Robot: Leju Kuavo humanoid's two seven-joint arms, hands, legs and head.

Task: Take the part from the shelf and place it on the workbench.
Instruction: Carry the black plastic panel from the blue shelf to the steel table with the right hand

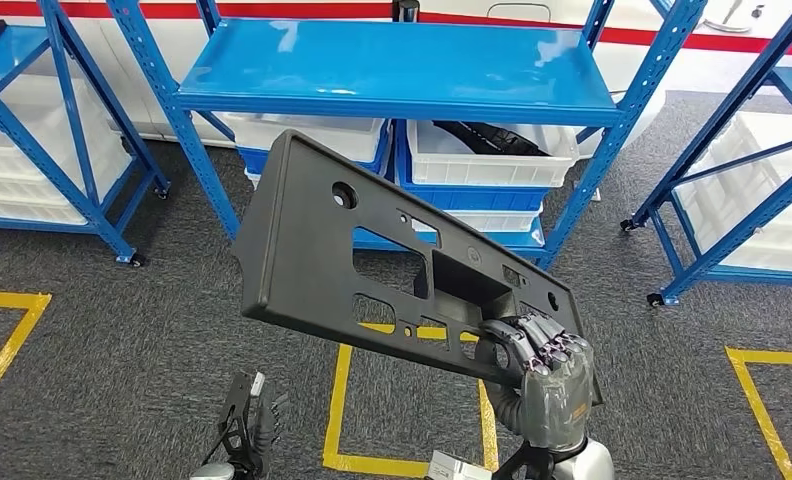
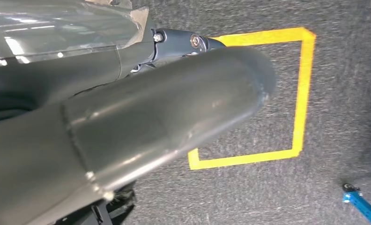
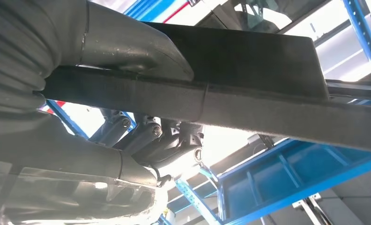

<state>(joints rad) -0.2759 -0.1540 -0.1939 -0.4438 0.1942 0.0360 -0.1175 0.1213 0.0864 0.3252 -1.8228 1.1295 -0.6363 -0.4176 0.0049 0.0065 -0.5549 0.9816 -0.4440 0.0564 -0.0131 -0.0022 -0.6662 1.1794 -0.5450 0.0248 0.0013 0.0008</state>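
The part (image 1: 372, 250) is a large dark grey plastic panel with several cut-outs, raised and tilted in front of the blue shelf (image 1: 392, 70). My right hand (image 1: 547, 380) grips its lower right edge, fingers curled over the rim. In the right wrist view the thumb (image 3: 127, 47) presses one face of the part (image 3: 249, 56) and the dark fingers (image 3: 151, 136) wrap the other. My left hand (image 1: 247, 420) hangs low at my side and holds nothing. Its thick grey thumb (image 2: 151, 117) sticks out over the carpet.
White bins (image 1: 492, 160) sit on the shelf's lower level, one holding black parts. More blue racks stand at the left (image 1: 62, 120) and right (image 1: 742, 180). Yellow tape squares (image 1: 342, 400) mark the grey carpet, also seen under the left hand (image 2: 300, 93).
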